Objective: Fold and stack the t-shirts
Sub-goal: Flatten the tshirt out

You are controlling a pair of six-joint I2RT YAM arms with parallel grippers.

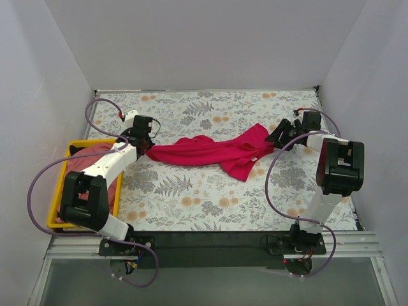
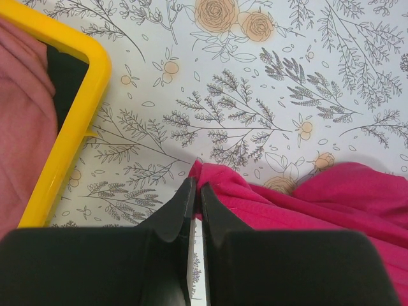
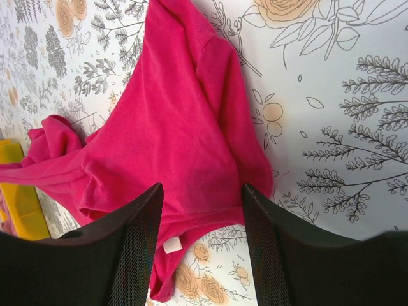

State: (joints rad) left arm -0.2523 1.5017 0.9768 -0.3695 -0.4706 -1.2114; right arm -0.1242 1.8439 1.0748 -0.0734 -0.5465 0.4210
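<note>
The bright magenta-red t-shirt (image 1: 210, 152) lies stretched in a crumpled band across the middle of the table. My left gripper (image 1: 146, 148) is shut on its left corner; the left wrist view shows the black fingers (image 2: 195, 189) pinched on the cloth (image 2: 331, 204). My right gripper (image 1: 280, 136) is open over the shirt's right end, its jaws on either side of a hem (image 3: 201, 188) with cloth between them, not clamped. A small white tag (image 3: 171, 245) shows on this shirt. The dusty salmon-pink t-shirt (image 1: 86, 164) lies bunched in the yellow bin.
The yellow plastic bin (image 1: 59, 185) stands at the table's left edge, right next to my left arm; its rim shows in the left wrist view (image 2: 70, 140). The floral tablecloth (image 1: 210, 204) covers the table. Grey walls close in three sides.
</note>
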